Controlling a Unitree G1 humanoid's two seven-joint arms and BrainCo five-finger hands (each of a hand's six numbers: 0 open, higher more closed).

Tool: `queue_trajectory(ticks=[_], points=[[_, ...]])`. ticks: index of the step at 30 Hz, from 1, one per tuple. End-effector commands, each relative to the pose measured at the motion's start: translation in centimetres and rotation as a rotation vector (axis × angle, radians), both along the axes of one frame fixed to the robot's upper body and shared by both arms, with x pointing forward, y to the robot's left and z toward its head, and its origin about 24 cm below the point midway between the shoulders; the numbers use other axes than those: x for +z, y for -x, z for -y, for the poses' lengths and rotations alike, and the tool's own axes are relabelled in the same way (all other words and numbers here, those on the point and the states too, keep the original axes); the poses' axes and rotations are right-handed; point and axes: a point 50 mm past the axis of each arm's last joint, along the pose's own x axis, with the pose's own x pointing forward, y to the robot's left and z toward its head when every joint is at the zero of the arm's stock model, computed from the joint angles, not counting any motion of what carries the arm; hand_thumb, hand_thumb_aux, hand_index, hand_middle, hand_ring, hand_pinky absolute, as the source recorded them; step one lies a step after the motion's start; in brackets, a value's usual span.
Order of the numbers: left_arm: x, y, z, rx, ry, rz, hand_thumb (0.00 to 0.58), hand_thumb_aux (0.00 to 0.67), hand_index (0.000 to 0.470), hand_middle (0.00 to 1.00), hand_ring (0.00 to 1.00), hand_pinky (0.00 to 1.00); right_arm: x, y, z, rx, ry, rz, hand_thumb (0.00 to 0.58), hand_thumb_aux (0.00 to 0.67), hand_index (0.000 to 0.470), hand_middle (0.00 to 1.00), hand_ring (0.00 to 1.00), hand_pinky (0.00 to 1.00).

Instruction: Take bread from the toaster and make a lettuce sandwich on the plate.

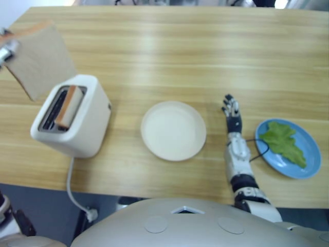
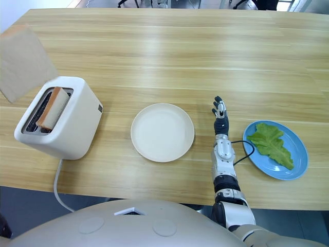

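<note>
Pale wooden counter (image 2: 154, 51) carries the whole job: a white toaster (image 2: 72, 128) on the left, an empty cream plate (image 2: 162, 132) in the middle, and a blue plate (image 2: 300, 154) with a lettuce leaf (image 2: 270, 141) on the right. The left robot hand (image 1: 5, 47) shows at the far left edge, pinching one bread slice (image 1: 41, 59) by its upper corner. The slice hangs tilted in the air above and behind the toaster, clear of the slots, while a second slice (image 2: 51, 108) stands in one of them. The right robot hand (image 2: 220, 116) is held level just above the counter between the two plates, fingers straight and holding nothing. The step in hand looks like carrying the slice to the cream plate. To do it well, swing it rightward high enough to pass the toaster's top and level it over the plate's centre. Then lower it close and release so it lands flat inside the rim.
</note>
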Motion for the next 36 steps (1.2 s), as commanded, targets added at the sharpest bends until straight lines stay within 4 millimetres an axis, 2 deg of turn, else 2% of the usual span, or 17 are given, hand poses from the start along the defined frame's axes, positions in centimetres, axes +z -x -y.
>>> queue_trajectory(ticks=[1, 3, 6, 9, 11, 14, 18, 26, 30, 36], points=[[1.5, 0.2, 1.5, -0.112, 0.093, 0.083, 0.58, 0.67, 0.46, 1.0, 1.0, 1.0, -0.5, 0.3, -0.3, -0.009, -0.015, -0.029, 0.0, 0.0, 0.0, 0.0, 0.0, 0.0], [1.2, -0.1, 2.4, -0.169, 0.14, 0.081, 0.58, 0.67, 0.46, 1.0, 1.0, 1.0, -0.4, 0.2, -0.4, -0.006, -0.016, -0.029, 0.0, 0.0, 0.0, 0.0, 0.0, 0.0], [-1.0, -1.2, 4.7, -0.311, 0.26, 0.007, 0.58, 0.67, 0.46, 1.0, 1.0, 1.0, -0.4, 0.3, -0.6, -0.005, -0.016, -0.027, 0.0, 0.0, 0.0, 0.0, 0.0, 0.0], [-4.1, -2.8, 7.9, -0.446, 0.377, -0.114, 0.58, 0.67, 0.46, 1.0, 1.0, 1.0, -0.4, 0.6, -0.5, -0.013, -0.017, -0.031, 0.0, 0.0, 0.0, 0.0, 0.0, 0.0], [-6.6, -3.6, 10.8, -0.544, 0.431, -0.217, 0.58, 0.67, 0.46, 1.0, 1.0, 1.0, -0.5, 0.7, -0.5, -0.01, -0.016, -0.036, 0.0, 0.0, 0.0, 0.0, 0.0, 0.0], [-10.0, -4.5, 14.9, -0.658, 0.454, -0.361, 0.58, 0.67, 0.46, 1.0, 1.0, 1.0, -0.4, 0.8, -0.5, -0.01, -0.014, -0.036, 0.0, 0.0, 0.0, 0.0, 0.0, 0.0], [-14.2, -5.6, 18.3, -0.698, 0.411, -0.505, 0.58, 0.67, 0.46, 1.0, 1.0, 1.0, -0.2, 0.8, -0.4, -0.011, -0.012, -0.034, 0.0, 0.0, 0.0, 0.0, 0.0, 0.0], [-20.1, -7.6, 20.7, -0.672, 0.272, -0.672, 0.58, 0.67, 0.46, 1.0, 1.0, 1.0, 0.0, 1.1, -0.2, -0.014, -0.007, -0.035, 0.0, 0.0, 0.0, 0.0, 0.0, 0.0], [-22.7, -8.9, 20.9, -0.622, 0.164, -0.729, 0.58, 0.67, 0.46, 1.0, 1.0, 1.0, 0.0, 1.2, -0.3, -0.009, -0.005, -0.038, 0.0, 0.0, 0.0, 0.0, 0.0, 0.0], [-25.9, -9.4, 21.6, -0.648, 0.056, -0.844, 0.58, 0.67, 0.46, 1.0, 1.0, 1.0, 0.2, 1.3, -0.1, -0.012, -0.001, -0.04, 0.0, 0.0, 0.0, 0.0, 0.0, 0.0]])
